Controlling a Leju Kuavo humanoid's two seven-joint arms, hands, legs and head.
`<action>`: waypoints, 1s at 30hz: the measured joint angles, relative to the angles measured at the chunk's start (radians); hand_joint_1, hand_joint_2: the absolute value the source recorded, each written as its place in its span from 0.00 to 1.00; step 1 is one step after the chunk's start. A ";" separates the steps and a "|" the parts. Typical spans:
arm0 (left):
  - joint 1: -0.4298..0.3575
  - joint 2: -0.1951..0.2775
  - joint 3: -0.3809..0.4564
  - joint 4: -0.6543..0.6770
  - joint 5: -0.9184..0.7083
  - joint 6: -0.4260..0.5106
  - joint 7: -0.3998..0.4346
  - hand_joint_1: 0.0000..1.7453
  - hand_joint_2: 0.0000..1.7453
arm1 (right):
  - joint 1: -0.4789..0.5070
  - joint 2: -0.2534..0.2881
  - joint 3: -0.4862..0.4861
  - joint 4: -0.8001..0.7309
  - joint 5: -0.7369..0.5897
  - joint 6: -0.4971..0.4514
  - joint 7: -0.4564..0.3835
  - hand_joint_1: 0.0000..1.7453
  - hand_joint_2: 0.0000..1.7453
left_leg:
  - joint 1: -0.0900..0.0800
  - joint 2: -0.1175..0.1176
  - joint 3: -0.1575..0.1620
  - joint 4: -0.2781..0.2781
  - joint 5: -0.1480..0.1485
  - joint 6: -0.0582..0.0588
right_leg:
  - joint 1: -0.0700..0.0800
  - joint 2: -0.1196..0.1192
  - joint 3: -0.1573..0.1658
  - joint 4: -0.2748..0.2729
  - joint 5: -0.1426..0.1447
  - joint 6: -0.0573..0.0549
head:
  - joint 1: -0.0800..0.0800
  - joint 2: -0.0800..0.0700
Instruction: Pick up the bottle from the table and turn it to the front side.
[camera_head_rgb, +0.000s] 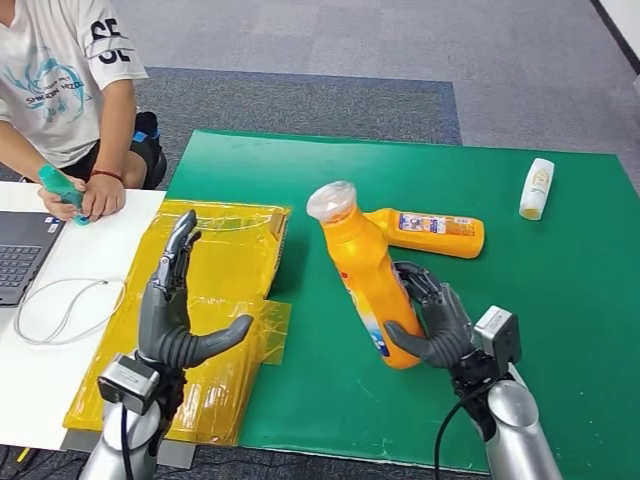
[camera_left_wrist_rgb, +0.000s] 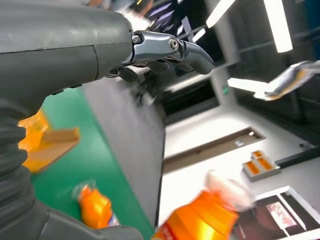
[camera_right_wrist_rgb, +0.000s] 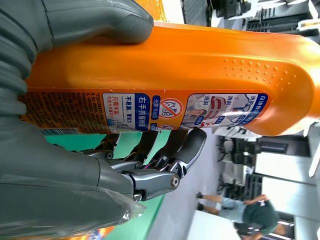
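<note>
I have the right hand (camera_head_rgb: 434, 325) clamped low on the orange detergent bottle (camera_head_rgb: 366, 270), centre frame, tilted off the green table (camera_head_rgb: 573, 290) so I can rotate it. Left hand (camera_head_rgb: 175, 300) hovers empty, fingers apart, lower left, likely ready to help.

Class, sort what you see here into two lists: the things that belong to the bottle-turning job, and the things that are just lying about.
Belonging to the job:
- orange bottle, tilted, lifted wholly off the table
- right hand, gripping its lower part
- left hand, raised with nothing in it
- green mat

Just lying about:
- second orange bottle, on its side
- small white bottle
- yellow bag
- laptop
- white cable
</note>
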 joint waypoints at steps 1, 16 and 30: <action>-0.005 -0.001 0.011 0.019 0.036 -0.032 0.002 0.00 1.00 | 0.001 0.002 0.001 -0.006 0.016 -0.005 -0.008 1.00 1.00 | 0.000 0.000 0.000 0.000 0.000 0.000 | 0.000 0.000 0.000 0.000 0.000 0.000 | 0.000 0.000; -0.199 0.062 0.095 0.562 0.705 -0.815 0.067 0.00 1.00 | -0.016 0.009 0.130 -0.047 0.197 -0.110 -0.072 1.00 1.00 | 0.000 0.000 0.000 0.000 0.001 -0.001 | 0.000 0.000 0.000 0.000 0.000 0.000 | 0.000 0.000; -0.238 0.141 -0.018 0.613 0.602 -0.803 0.028 0.00 1.00 | -0.052 0.010 0.225 -0.027 0.295 -0.189 -0.071 1.00 1.00 | 0.000 0.000 0.000 0.000 0.001 -0.001 | 0.000 0.000 0.000 0.000 0.000 0.000 | 0.000 0.000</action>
